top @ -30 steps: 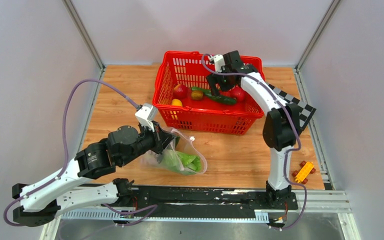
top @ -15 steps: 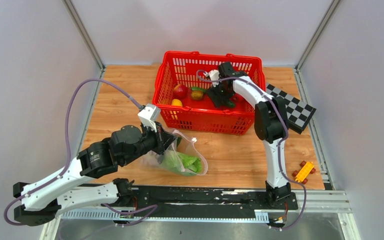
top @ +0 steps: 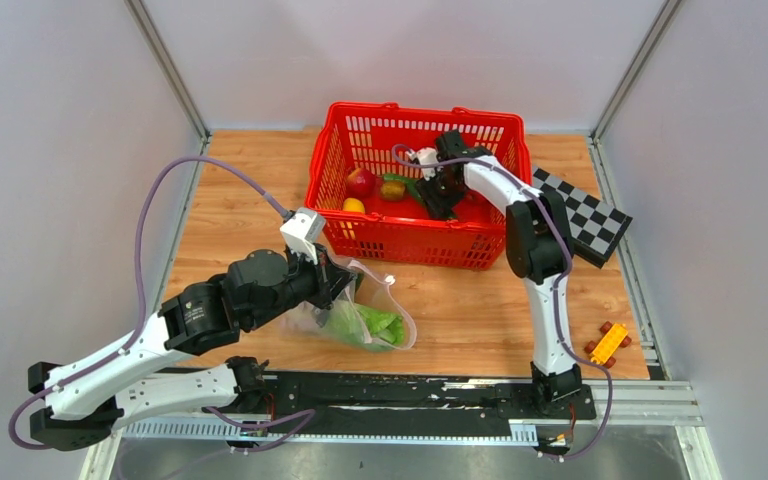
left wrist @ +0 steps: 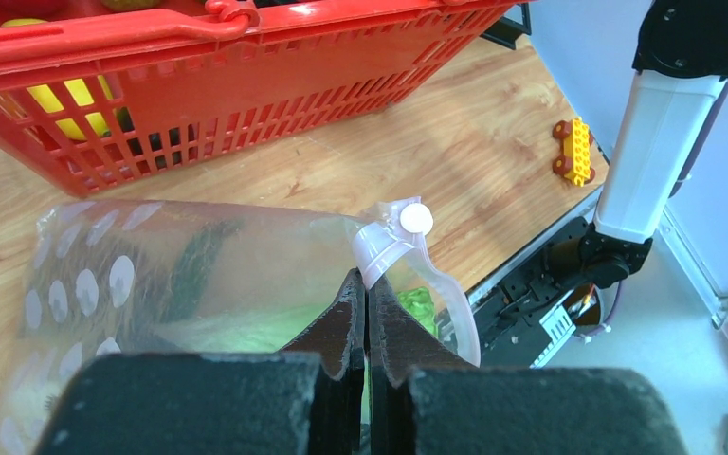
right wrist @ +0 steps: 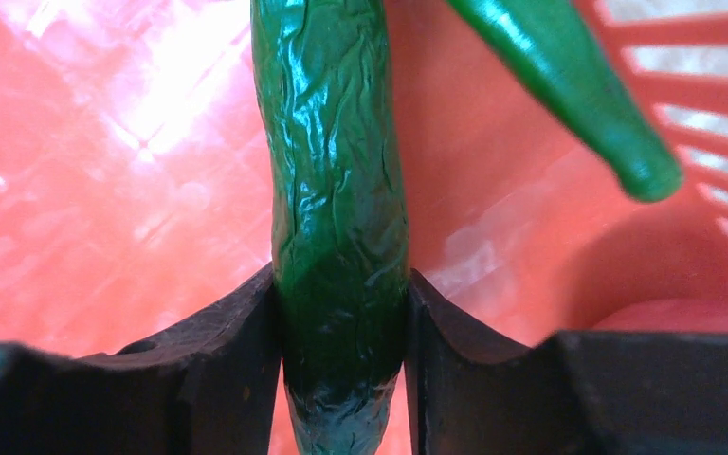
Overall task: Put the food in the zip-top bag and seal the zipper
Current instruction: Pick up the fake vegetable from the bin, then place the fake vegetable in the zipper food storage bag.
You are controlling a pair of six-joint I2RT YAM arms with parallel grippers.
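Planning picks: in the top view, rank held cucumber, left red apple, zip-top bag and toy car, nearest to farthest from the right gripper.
1. cucumber, in the right gripper.
2. red apple, red basket's left end.
3. zip-top bag, in front of the basket.
4. orange toy car, near right corner.

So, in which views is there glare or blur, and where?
Right wrist view: white glare on the red plastic basket floor at upper left, bright streaks on the dark green wrinkled cucumber, and the smooth green piece at upper right looks soft. Left wrist view: the black jaws at the bottom are blurred, the clear dotted plastic bag is sharper. Top view: even light.
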